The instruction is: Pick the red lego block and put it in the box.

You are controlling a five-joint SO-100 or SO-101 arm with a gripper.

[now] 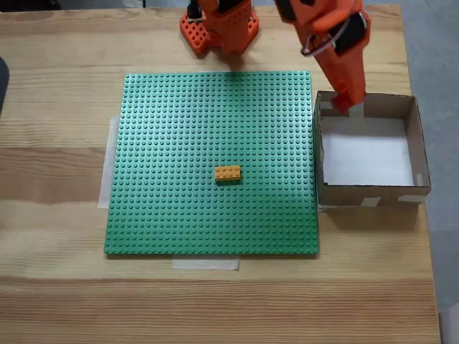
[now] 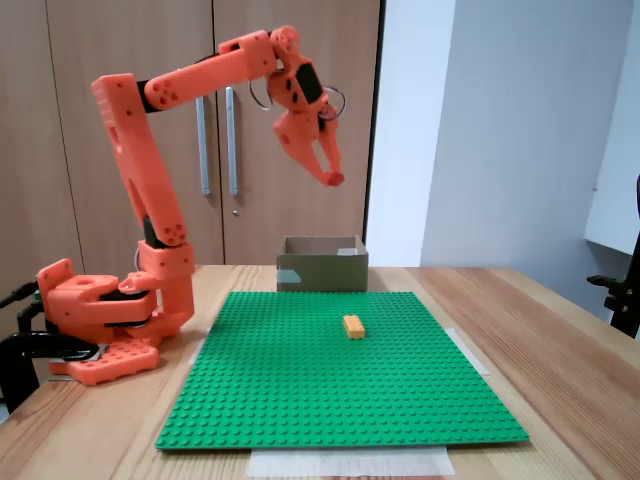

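Note:
My gripper [image 1: 345,99] hangs high above the far left corner of the brown cardboard box [image 1: 420,147], as a fixed view from above shows it. Its fingers look shut on a small red piece at their tips, the red lego block [image 1: 342,104]. From the side, the gripper [image 2: 329,176] points down well above the box [image 2: 320,272], with the red block [image 2: 334,180] pinched at the tip. The box's white floor shows nothing in it.
An orange-yellow brick [image 1: 227,173] sits near the middle of the green baseplate [image 1: 179,129], seen again as brick [image 2: 354,327] on plate [image 2: 300,400]. The arm's orange base [image 2: 100,320] stands behind the plate's far edge. The box lies right of the plate.

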